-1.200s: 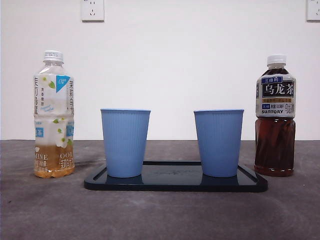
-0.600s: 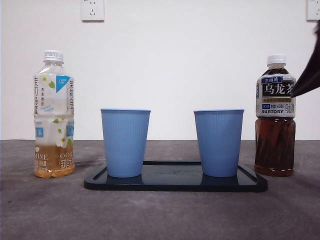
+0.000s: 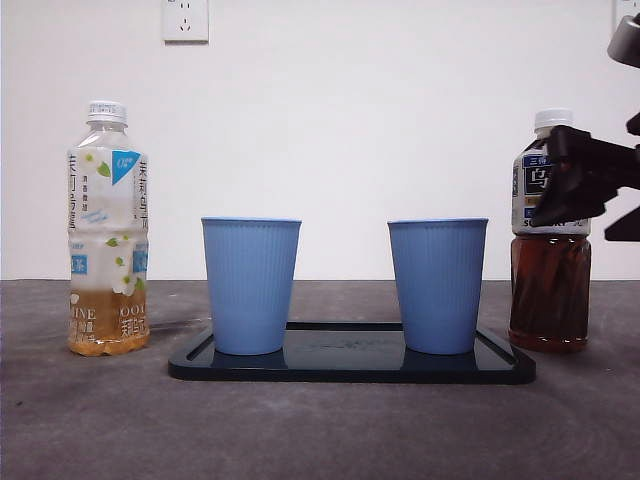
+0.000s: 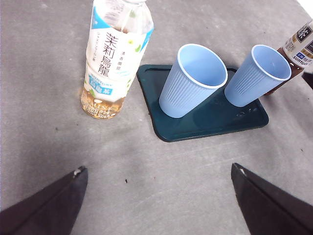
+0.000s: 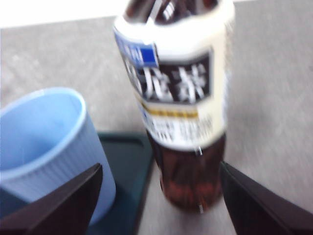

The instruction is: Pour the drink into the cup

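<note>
A dark oolong tea bottle (image 3: pixel 549 260) with a white cap stands right of the dark tray (image 3: pixel 350 365). Two blue cups, the left one (image 3: pixel 250 285) and the right one (image 3: pixel 437 285), stand on the tray. My right gripper (image 3: pixel 585 185) is open at the bottle's label height, coming in from the right; its wrist view shows the bottle (image 5: pixel 178 98) between the jaws, untouched, and the right cup (image 5: pixel 46 147) beside it. A pale jasmine tea bottle (image 3: pixel 107 230) stands at the left. My left gripper (image 4: pixel 156 196) is open above the table, short of the jasmine bottle (image 4: pixel 115 54).
Wall sockets (image 3: pixel 185 20) sit on the white wall behind. The grey table (image 3: pixel 320 430) stretches in front of the tray. In the left wrist view the tray (image 4: pixel 205 117) lies between the two bottles.
My right gripper has come in from the right edge and now reaches the oolong bottle's label. The bottles, cups and tray have not moved.
</note>
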{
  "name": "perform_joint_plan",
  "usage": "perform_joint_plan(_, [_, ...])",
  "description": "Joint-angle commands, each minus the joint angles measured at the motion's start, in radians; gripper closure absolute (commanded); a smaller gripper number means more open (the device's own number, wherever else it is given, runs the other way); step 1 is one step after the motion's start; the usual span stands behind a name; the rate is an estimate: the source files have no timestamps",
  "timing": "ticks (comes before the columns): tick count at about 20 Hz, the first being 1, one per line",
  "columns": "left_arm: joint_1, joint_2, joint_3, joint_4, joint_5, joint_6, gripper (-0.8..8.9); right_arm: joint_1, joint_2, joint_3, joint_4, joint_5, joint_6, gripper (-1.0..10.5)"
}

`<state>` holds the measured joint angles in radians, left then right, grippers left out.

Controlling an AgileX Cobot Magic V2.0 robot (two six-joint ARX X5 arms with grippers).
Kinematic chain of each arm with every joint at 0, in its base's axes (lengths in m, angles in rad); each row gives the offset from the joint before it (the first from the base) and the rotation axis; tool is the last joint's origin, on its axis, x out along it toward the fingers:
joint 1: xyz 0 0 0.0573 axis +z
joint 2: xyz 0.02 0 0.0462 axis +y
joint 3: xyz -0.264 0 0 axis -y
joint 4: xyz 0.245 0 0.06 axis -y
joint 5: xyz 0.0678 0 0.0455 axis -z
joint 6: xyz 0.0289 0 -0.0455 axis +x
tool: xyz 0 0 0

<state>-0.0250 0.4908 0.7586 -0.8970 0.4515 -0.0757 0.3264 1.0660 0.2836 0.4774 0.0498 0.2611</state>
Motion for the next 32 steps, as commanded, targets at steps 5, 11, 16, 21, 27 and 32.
perform_joint_plan(5, [-0.003,0.004,0.02,0.006,0.005,0.012,3.4,-0.004,0.135,-0.003,0.191,0.031,-0.015,5.7])
perform_joint_plan(11, [-0.003,0.004,0.02,0.006,0.005,0.012,3.4,-0.036,0.271,-0.001,0.355,0.03,-0.023,5.7])
perform_joint_plan(16, [-0.003,0.004,0.02,0.006,0.005,0.013,3.4,-0.043,0.386,0.007,0.488,0.03,-0.035,5.7])
perform_joint_plan(21, [-0.003,0.004,0.02,0.006,0.005,0.013,3.4,-0.056,0.482,0.022,0.601,0.031,-0.036,5.7])
perform_joint_plan(27, [-0.003,0.004,0.02,0.006,0.005,0.016,3.4,-0.056,0.533,0.059,0.621,0.052,-0.041,6.3])
perform_joint_plan(32, [-0.003,0.004,0.02,0.005,0.005,0.016,3.41,-0.056,0.535,0.059,0.622,0.06,-0.042,7.5])
